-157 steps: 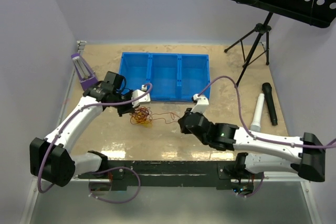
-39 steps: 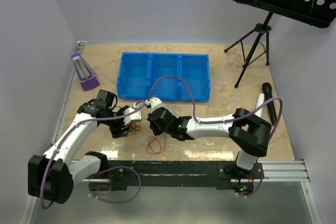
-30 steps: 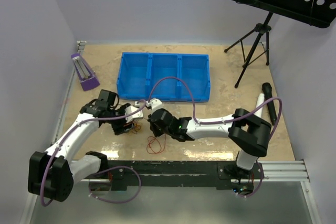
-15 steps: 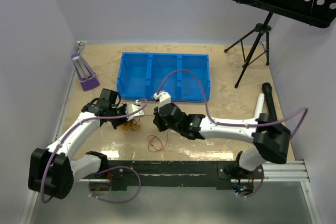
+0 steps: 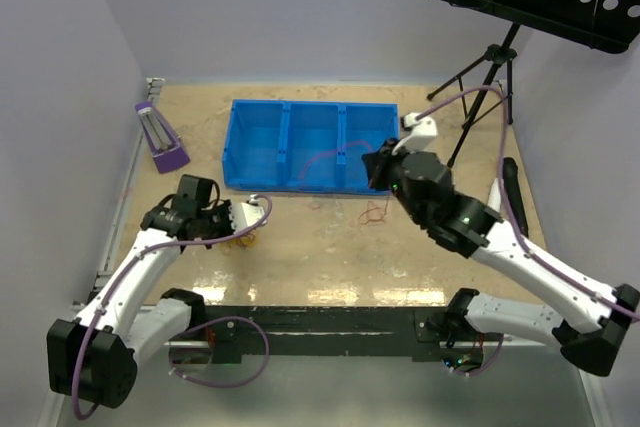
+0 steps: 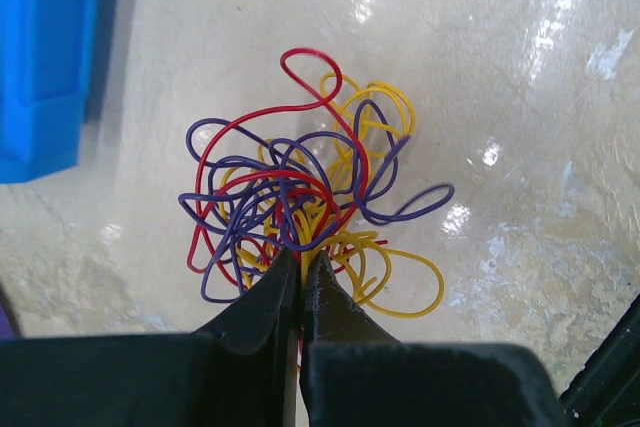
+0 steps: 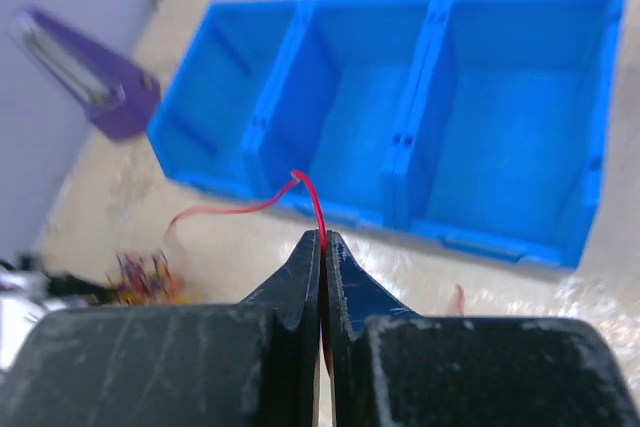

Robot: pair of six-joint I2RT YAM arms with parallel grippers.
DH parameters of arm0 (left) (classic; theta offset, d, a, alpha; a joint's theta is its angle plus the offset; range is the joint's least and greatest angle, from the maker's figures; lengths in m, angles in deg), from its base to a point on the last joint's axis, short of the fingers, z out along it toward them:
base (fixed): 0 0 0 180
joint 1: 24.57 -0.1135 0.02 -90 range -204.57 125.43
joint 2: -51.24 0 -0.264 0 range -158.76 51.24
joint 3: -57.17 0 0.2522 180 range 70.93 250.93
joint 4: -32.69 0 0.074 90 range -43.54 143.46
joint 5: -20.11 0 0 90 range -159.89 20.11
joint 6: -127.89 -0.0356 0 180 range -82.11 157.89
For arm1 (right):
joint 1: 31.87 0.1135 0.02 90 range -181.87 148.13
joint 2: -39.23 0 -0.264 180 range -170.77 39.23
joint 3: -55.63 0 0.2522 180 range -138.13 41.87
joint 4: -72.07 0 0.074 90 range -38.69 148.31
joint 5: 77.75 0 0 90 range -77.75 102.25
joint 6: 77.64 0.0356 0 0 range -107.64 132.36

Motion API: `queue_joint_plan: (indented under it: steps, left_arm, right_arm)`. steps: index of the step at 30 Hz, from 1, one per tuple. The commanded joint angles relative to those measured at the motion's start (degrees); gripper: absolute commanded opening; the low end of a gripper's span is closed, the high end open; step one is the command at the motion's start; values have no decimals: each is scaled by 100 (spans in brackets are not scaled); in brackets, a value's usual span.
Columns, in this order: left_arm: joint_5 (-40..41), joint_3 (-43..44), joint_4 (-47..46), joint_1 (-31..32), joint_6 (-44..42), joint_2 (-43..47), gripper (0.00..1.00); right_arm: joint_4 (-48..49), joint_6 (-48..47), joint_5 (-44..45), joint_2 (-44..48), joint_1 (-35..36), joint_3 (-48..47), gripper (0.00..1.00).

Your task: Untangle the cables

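Observation:
The cables (image 6: 300, 197) are a clump of red, purple and yellow wires lying on the table, seen small in the top view (image 5: 243, 238). My left gripper (image 6: 301, 262) is shut on yellow and red strands at the clump's near edge, at the left (image 5: 233, 228). One red cable (image 7: 250, 208) is free of the clump and is pinched in my shut right gripper (image 7: 322, 243). That gripper (image 5: 373, 169) is raised by the right end of the blue bin. The red cable (image 5: 335, 155) arcs left from it, with a loop (image 5: 375, 213) hanging below.
A blue three-compartment bin (image 5: 313, 103) stands at the back centre, also in the right wrist view (image 7: 440, 7). A purple holder (image 5: 160, 139) leans at the back left. A black microphone (image 5: 509, 185) and a tripod stand (image 5: 485, 75) are at the right.
My right gripper has swung up and right to the bin, carrying the red cable away from the clump. My left gripper has shut on the clump and drawn it slightly left.

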Motion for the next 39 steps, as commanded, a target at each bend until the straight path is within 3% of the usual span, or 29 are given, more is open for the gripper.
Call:
queue_joint_plan:
  steps: [1,5,9,20,28,39]
  left_arm:
    - [310,-281,-129,-38,-138,58,0]
    - [424,-457,-330,-38,-155,-3,0]
    - [433,-545,-419,-38,-138,-12,0]
    - [-190,271,160,-38,143,-39,0]
    - [-525,694,600,-38,205,93,0]
    - [-613,914,776,-38,240,76,0]
  right_arm:
    - [-190,-297,683,538,-231,-965,0]
    - [-428,-411,1122,591,-257,-1608,0]
    - [-428,-632,851,416,-275,-2161,0]
    - [327,-1123,807,-419,-310,-2681,0]
    - [1259,-1616,816,-1043,-608,-2637,0]
    - [2041,-1607,280,-1843,-1347,-2067,0]
